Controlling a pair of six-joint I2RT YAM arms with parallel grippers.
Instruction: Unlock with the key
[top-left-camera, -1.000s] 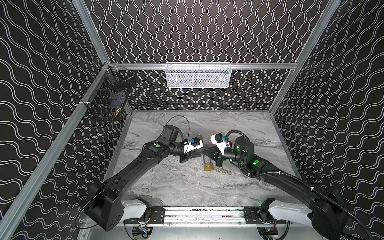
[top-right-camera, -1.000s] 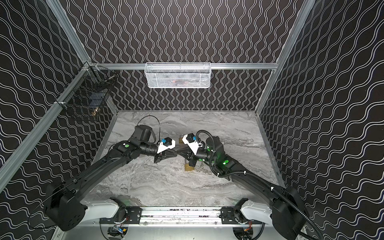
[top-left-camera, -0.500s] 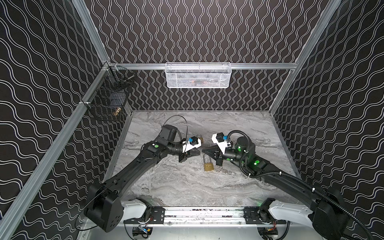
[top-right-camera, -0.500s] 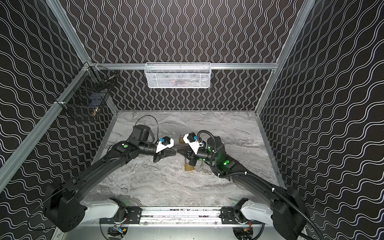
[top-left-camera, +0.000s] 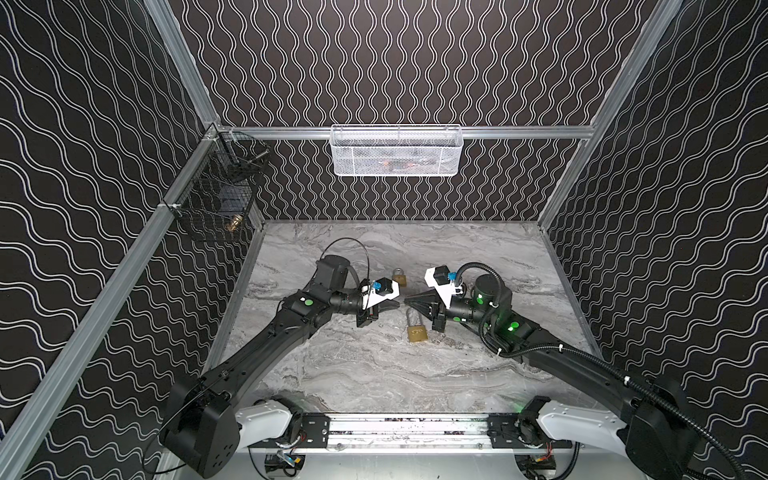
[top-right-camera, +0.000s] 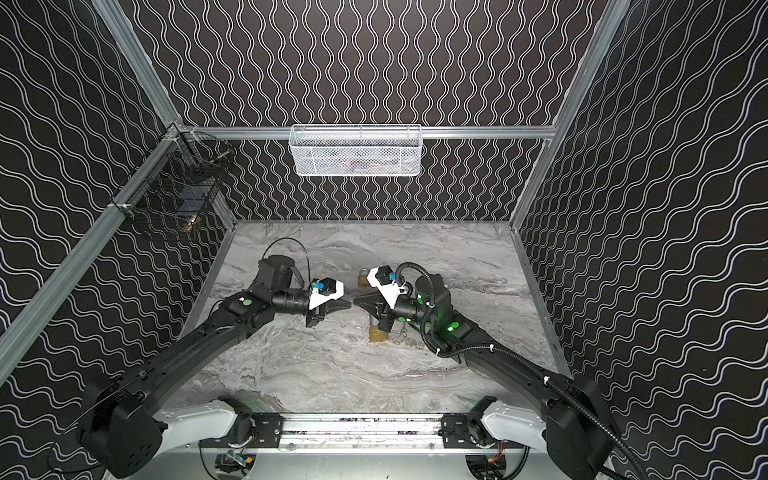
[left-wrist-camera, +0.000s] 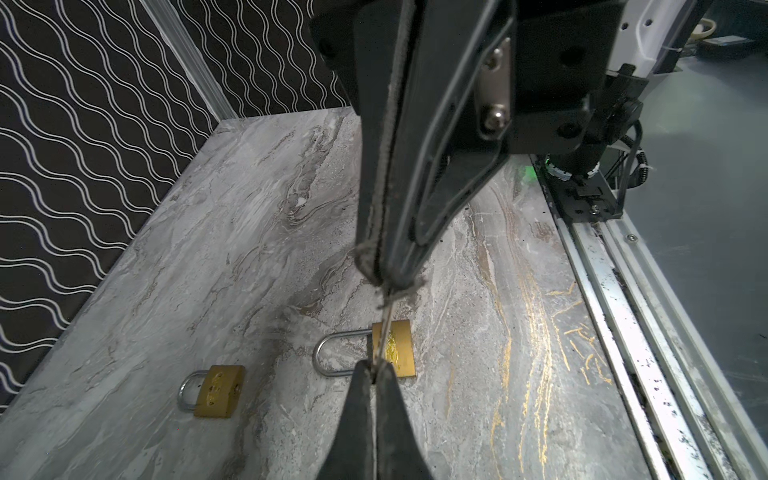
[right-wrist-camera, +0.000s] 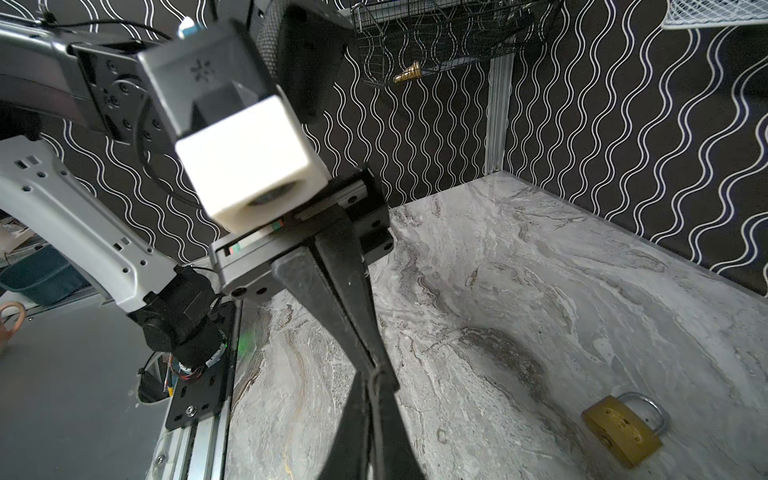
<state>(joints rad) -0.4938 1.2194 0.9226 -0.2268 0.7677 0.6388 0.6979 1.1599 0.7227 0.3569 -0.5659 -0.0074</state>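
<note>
Left wrist view: the left gripper (left-wrist-camera: 376, 370), jaws pressed together, pinches one end of the thin silver metal key (left-wrist-camera: 384, 328). The right gripper (left-wrist-camera: 388, 282) looks clamped on the other end. The key hangs in the air near the shackle end of the long-shackled brass padlock (left-wrist-camera: 402, 347), which lies flat on the grey marbled tabletop (left-wrist-camera: 478, 374). An uneven release could twist or drop the key beside that padlock.

Key (left-wrist-camera: 385, 326) between left end effector (top-left-camera: 397, 304) and right end effector (top-left-camera: 408, 300), far padlock (top-left-camera: 399, 276) behind, near padlock (top-left-camera: 417, 331) before
</note>
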